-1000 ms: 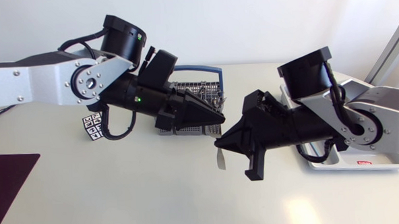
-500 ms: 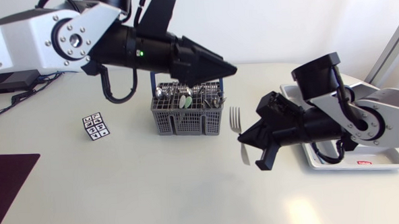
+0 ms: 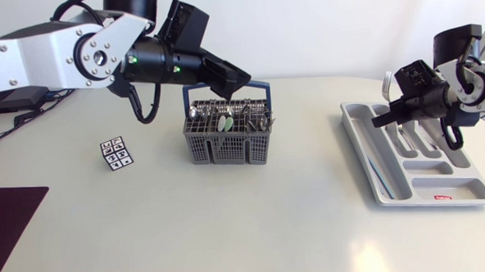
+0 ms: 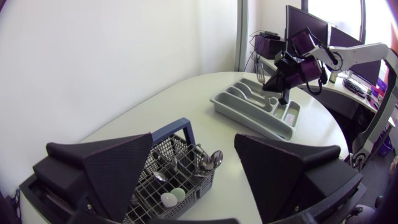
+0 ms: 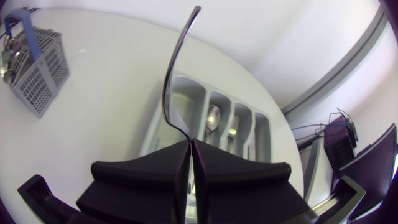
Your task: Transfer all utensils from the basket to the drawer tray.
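White tabletop (image 3: 230, 227): right gripper (image 5: 189, 146) pinching fork (image 5: 166, 87) over tray (image 3: 366, 159), next lower into a slot; left gripper (image 4: 193, 140) spread above basket (image 3: 227, 149)

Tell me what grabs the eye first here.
The right gripper, shut on a silver metal fork, hangs over the grey plastic drawer tray. The left gripper hovers with fingers open above the grey mesh basket of utensils on the white table.
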Robot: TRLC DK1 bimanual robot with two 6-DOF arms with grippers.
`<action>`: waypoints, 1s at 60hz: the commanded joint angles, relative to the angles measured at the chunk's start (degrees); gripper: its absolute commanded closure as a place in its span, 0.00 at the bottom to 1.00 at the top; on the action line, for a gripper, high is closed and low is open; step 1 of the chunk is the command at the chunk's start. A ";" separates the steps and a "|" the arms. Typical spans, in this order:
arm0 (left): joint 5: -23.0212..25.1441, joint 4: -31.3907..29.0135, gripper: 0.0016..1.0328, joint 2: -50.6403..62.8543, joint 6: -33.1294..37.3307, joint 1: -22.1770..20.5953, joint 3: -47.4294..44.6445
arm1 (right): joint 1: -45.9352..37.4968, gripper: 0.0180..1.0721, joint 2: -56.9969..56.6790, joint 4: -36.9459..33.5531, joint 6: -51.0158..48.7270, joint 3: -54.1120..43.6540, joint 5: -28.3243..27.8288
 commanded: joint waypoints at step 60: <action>-7.52 2.69 0.09 -3.22 4.89 5.80 -12.96 | -11.96 0.31 35.93 -4.66 10.26 29.36 10.50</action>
